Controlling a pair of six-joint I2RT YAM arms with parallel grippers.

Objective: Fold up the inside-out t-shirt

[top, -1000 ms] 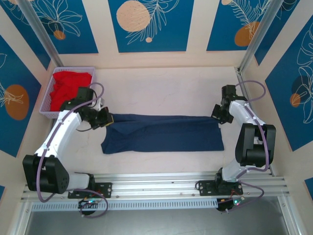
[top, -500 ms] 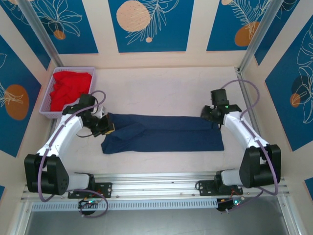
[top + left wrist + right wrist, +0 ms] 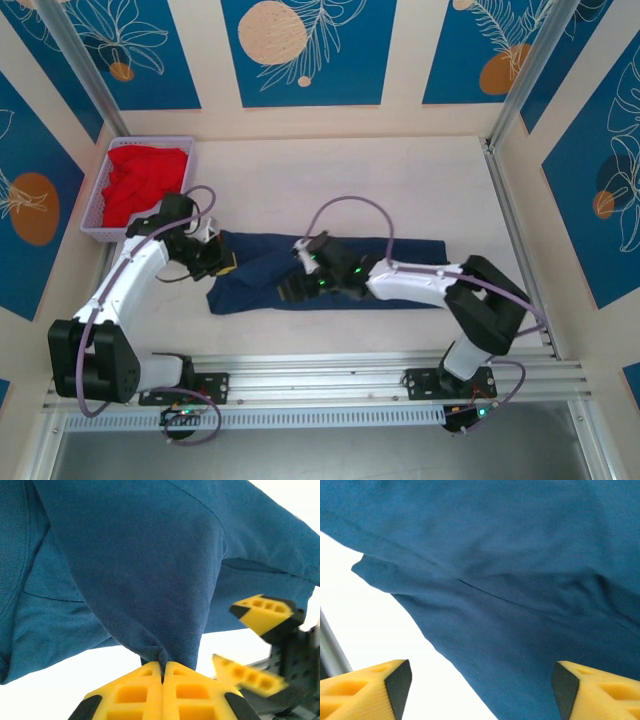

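Left gripper: your left gripper (image 3: 216,258) has its yellow fingers pressed together, clamped on a pinch of the navy blue cotton t-shirt (image 3: 250,285). In the left wrist view, the cloth rises out of the shut tips (image 3: 162,666) as one gathered fold.
Left grip spot: it sits at the 9 o'clock end of the t-shirt, between the far and near corners. The fabric hangs from there in soft drapes towards the table.
Right gripper: your right gripper (image 3: 291,288) has its fingers spread wide apart, with nothing caught between them. In the right wrist view, the two yellow tips stand at the lower corners (image 3: 481,682), and blue cloth with a seam line lies beyond them. You cannot tell whether the tips touch the fabric.
Gripper spacing: the right gripper is near the left one, at about its 4 o'clock. Its blurred yellow fingers (image 3: 262,611) show at 3 o'clock in the left wrist view.
Right arm: it reaches from its base at 5 o'clock across towards 9 o'clock and lies over the t-shirt's near half.
T-shirt: it forms a long, narrow band across the middle of the pale tabletop (image 3: 350,180), running from 9 to 3 o'clock, with its left end wider and rumpled.
Basket: a lilac plastic basket (image 3: 98,205) sits at 10 o'clock, holding a crumpled red garment (image 3: 140,178), apart from the t-shirt.
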